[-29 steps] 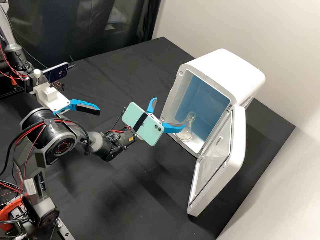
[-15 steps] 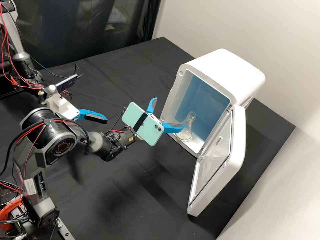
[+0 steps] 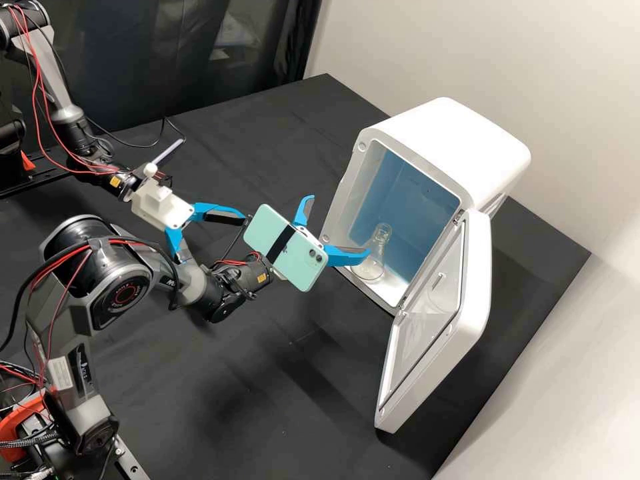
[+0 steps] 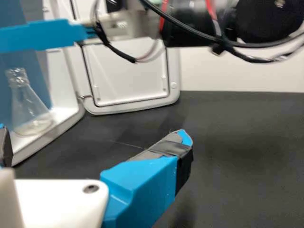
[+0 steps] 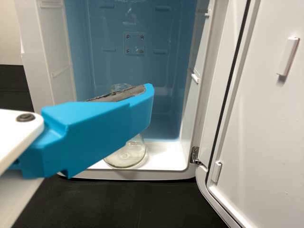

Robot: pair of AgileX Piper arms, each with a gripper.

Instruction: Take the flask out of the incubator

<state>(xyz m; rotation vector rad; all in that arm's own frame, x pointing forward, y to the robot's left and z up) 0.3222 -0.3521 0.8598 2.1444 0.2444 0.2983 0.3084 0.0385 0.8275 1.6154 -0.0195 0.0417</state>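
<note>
A clear glass flask (image 3: 375, 257) stands upright on the floor of the white incubator (image 3: 453, 143), whose door (image 3: 440, 313) hangs wide open. My right gripper (image 3: 330, 233) is open just outside the incubator's mouth, level with the flask and not touching it. In the right wrist view one blue finger (image 5: 95, 128) partly hides the flask (image 5: 126, 152). My left gripper (image 3: 210, 233) is open and empty, close behind the right arm's wrist. The left wrist view shows the flask (image 4: 26, 107) farther off, past my own finger (image 4: 156, 171).
A mint-green phone (image 3: 287, 247) is strapped to the right wrist. The open door (image 5: 266, 118) stands beside the opening on the near side. The right arm's dark body (image 3: 100, 280) and red cables occupy the bench's left; the bench edge runs close behind the incubator.
The left arm has swung right, toward the right arm and the incubator, with its gripper turning and its fingers spreading. The right arm and the flask have stayed put.
</note>
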